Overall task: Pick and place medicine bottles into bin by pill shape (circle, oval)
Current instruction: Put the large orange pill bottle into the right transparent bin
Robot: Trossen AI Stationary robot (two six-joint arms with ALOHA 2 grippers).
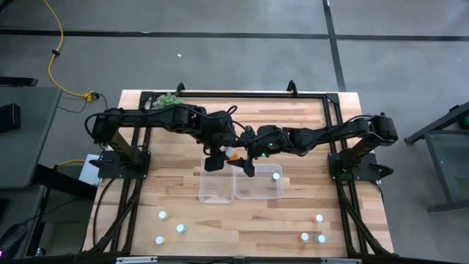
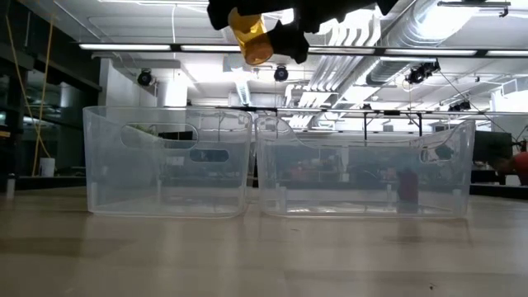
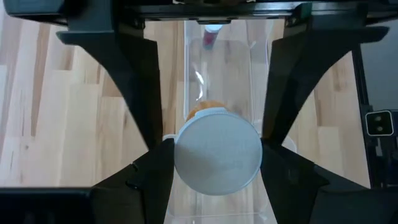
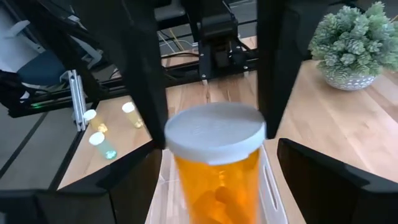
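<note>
An orange medicine bottle point(image 4: 214, 168), white cap toward the camera, is gripped by the left gripper point(image 3: 216, 163) above the two clear bins point(image 2: 169, 161). The right gripper point(image 1: 248, 163) is spread wide beside it.

Overhead camera looks straight down; low camera looks level across the bench point(image 2: 264, 256); both wrist cameras sit close behind the same orange bottle point(image 4: 216, 167).

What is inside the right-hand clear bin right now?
One white-capped bottle stands inside the right bin, near its far right corner. The right gripper overhangs its left edge, hiding that part.
</note>
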